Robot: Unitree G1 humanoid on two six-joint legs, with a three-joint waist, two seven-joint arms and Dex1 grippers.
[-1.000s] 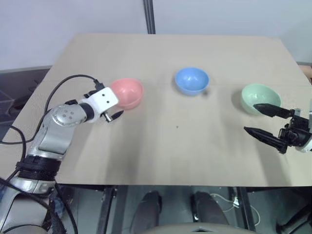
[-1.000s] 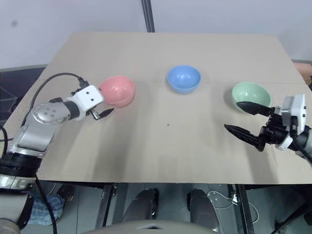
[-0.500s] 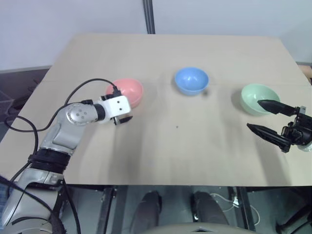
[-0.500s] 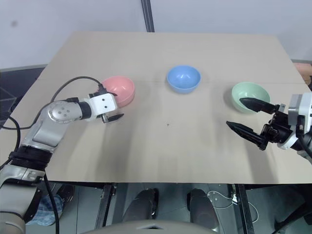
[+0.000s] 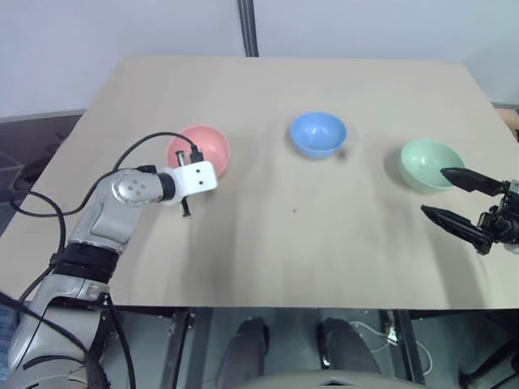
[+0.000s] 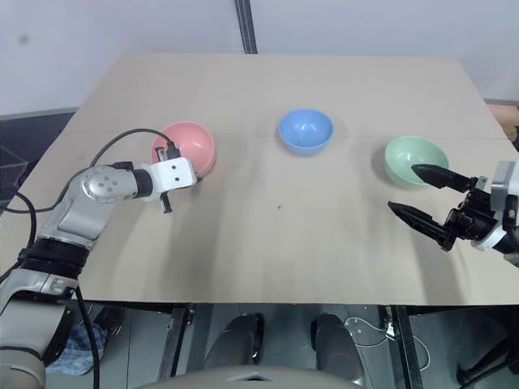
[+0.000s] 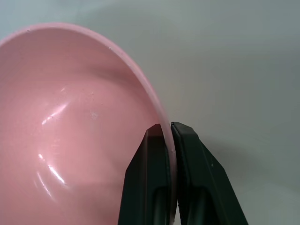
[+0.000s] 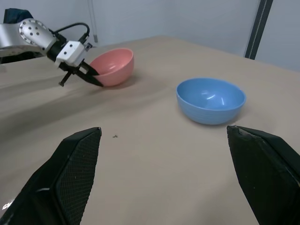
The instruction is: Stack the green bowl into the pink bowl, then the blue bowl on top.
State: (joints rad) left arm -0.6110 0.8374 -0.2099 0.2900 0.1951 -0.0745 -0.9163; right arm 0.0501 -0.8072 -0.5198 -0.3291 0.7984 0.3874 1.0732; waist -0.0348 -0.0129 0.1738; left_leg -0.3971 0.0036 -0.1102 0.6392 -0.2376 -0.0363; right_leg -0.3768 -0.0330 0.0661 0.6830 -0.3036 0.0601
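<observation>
I see the tan table (image 5: 324,243) carrying three bowls in a row, well apart from one another. The pink bowl (image 5: 199,149) sits toward the left, upright, the blue bowl (image 5: 319,133) rests upright in the middle, and the green bowl (image 5: 431,163) rests upright toward the right. My left gripper (image 7: 167,133) is pinched tight on the pink bowl's rim, one finger inside the bowl and one outside. My right gripper (image 5: 454,198) hangs spread wide just beside the green bowl, on its near side, holding nothing. A tiny dark speck (image 5: 294,211) lies on the table near the middle.
</observation>
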